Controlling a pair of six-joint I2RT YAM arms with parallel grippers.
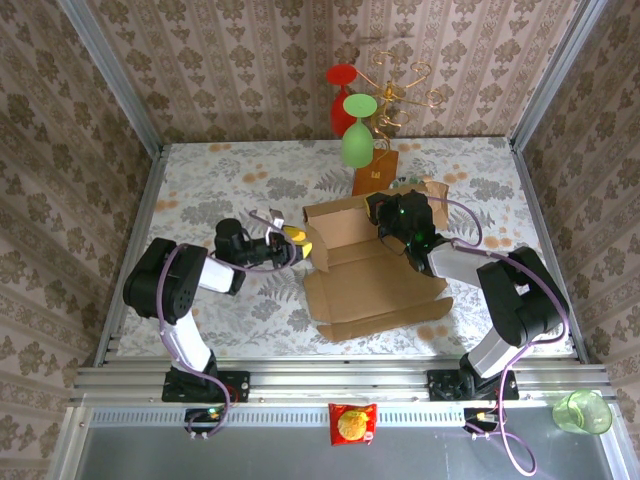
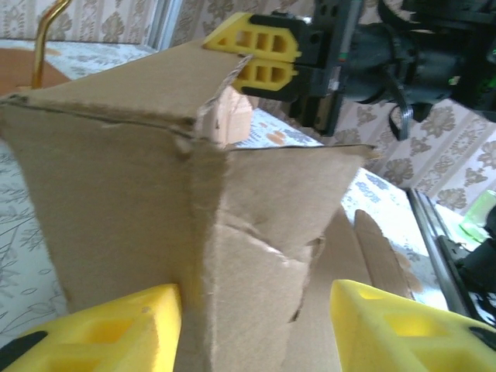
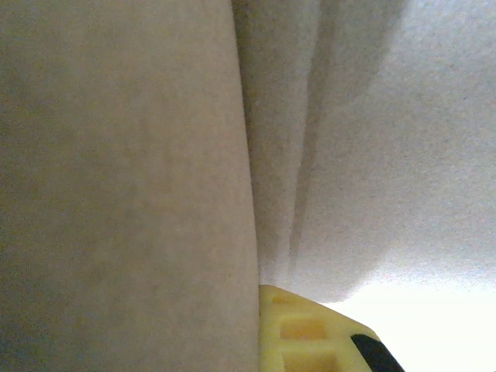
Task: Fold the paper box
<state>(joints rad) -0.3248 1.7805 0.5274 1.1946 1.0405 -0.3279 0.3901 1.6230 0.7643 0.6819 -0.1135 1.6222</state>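
The paper box (image 1: 375, 285) is a tan cardboard sheet in the middle of the table, with its back and left walls raised. My right gripper (image 1: 385, 215) reaches over the back wall. In the left wrist view its yellow fingers (image 2: 260, 60) are shut on that wall's top edge. My left gripper (image 1: 298, 246) is at the box's left corner. Its jaws (image 2: 256, 310) stand apart around the upright corner of the box (image 2: 116, 178): the left finger touches the wall, the right one stands clear. In the right wrist view, cardboard (image 3: 116, 194) lies against one yellow finger (image 3: 310, 333).
A wire glass stand on an orange-brown base (image 1: 375, 175) stands right behind the box, with a green glass (image 1: 358, 140) and a red glass (image 1: 342, 100). A snack packet (image 1: 352, 423) and a green cup (image 1: 583, 412) lie on the near rail. Patterned walls enclose the table.
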